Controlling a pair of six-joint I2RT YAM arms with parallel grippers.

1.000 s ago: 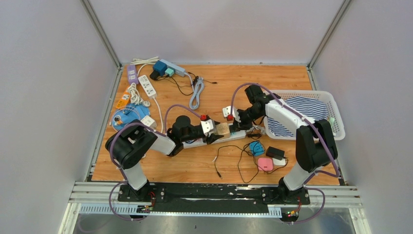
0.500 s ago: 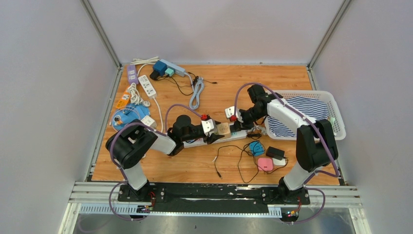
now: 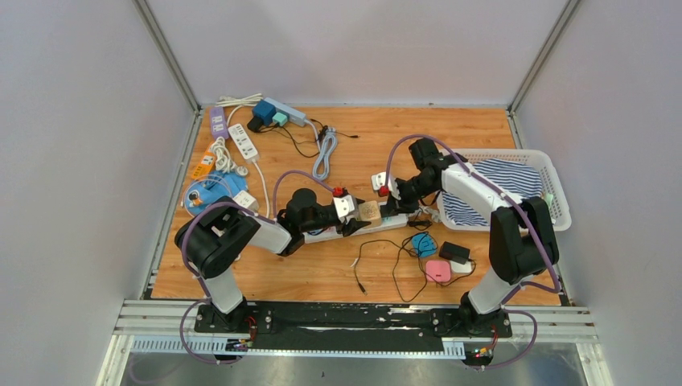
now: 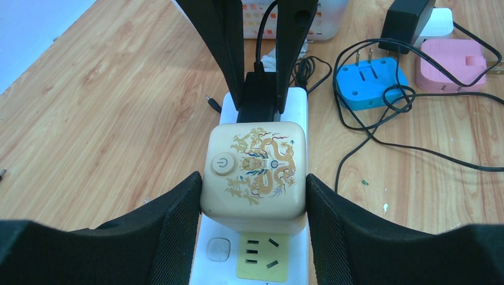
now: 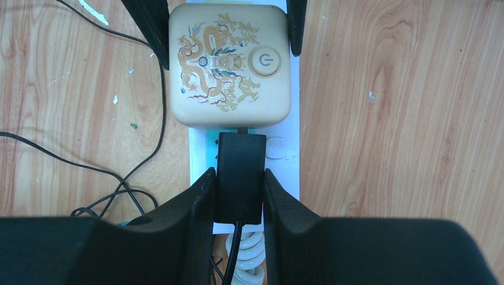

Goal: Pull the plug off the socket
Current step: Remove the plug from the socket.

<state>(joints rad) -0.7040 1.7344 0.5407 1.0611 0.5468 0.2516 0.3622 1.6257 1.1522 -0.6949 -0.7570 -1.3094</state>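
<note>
A white power strip (image 3: pixel 320 235) lies mid-table with one thing plugged into it. My left gripper (image 4: pixel 252 184) is shut on a cream cube adapter (image 4: pixel 254 169) with a gold dragon print, its pads against both sides. Right behind the cube sits a black plug (image 5: pixel 239 172) with a black cord. My right gripper (image 5: pixel 239 178) is shut on it, fingers pressed to its flanks. The cube stands seated on the strip (image 5: pixel 285 172), and the plug goes into the cube's side. From above, the two grippers face each other over the cube (image 3: pixel 369 211). One empty socket (image 4: pixel 261 261) shows below the cube.
A blue adapter (image 4: pixel 371 83), a pink one (image 4: pixel 454 59) and a black charger (image 4: pixel 407 18) lie in tangled black cords right of the strip. A white basket (image 3: pixel 555 173) with striped cloth stands at the right. More power strips (image 3: pixel 241 141) and a coiled cable (image 3: pixel 324 153) lie at the back left.
The right wrist has shifted slightly to the right along the strip. Both grips look the same, and the cube stays on the strip with the plug at its side.
</note>
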